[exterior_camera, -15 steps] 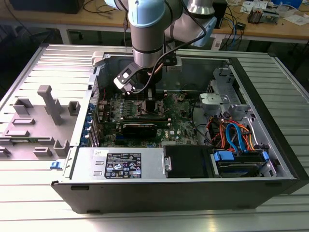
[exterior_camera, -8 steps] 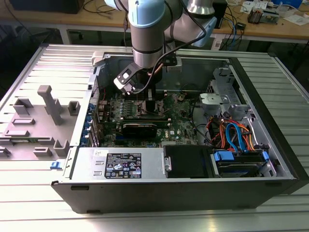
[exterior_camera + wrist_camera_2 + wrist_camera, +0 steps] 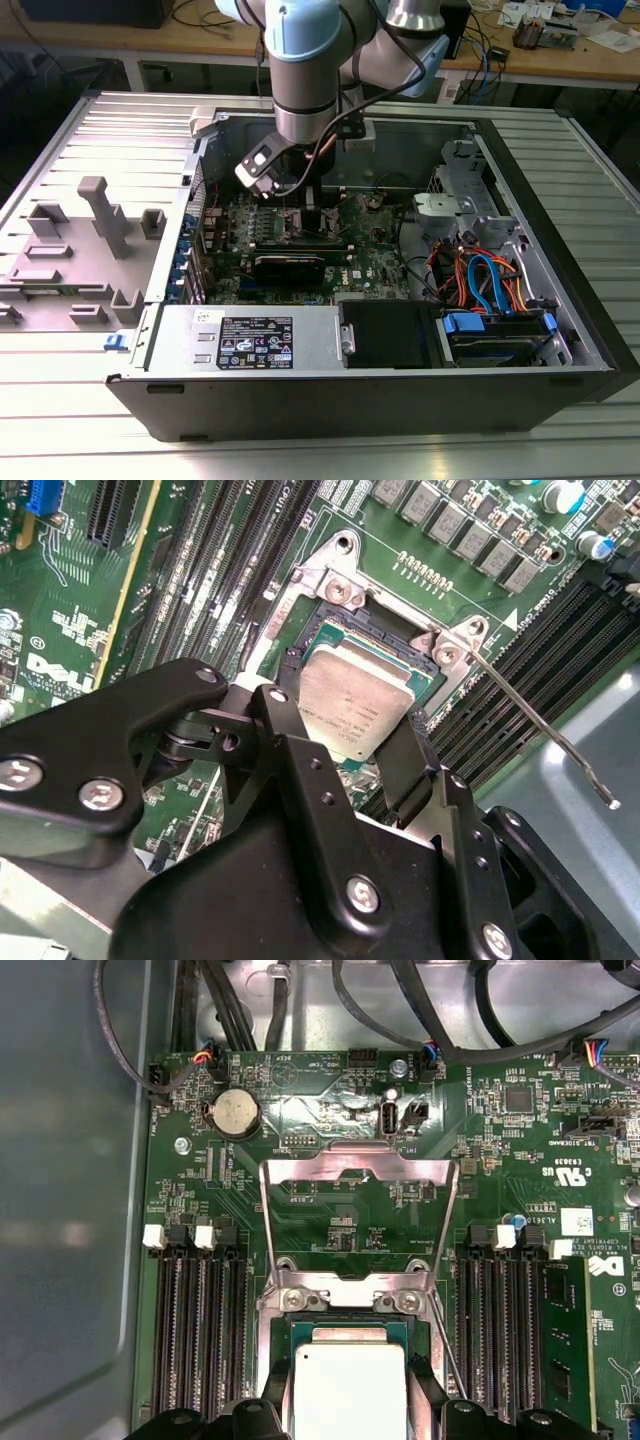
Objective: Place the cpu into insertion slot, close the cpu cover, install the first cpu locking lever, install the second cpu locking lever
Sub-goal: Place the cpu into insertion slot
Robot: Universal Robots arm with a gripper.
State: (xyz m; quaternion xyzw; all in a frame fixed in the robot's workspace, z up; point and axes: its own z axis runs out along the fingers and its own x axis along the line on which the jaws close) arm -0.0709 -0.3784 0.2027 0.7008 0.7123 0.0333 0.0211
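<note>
Over the insertion slot (image 3: 390,630), your gripper (image 3: 345,715) pinching the cpu (image 3: 365,695) between both fingers (image 3: 290,742), cpu cover (image 3: 300,1165) swung open.

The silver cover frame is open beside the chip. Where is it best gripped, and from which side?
Grip the cover by its free crossbar, farthest from the hinge. Probably come from beyond that end, pinching through the window: the bar is thin and bare, while the hinge end is crowded by the chip.

The chip (image 3: 345,1390) is dull silver-grey, the circuit board (image 3: 500,1140) green, the memory slots (image 3: 195,1330) black with white clips (image 3: 153,1237), the frame (image 3: 355,1167) shiny silver.
</note>
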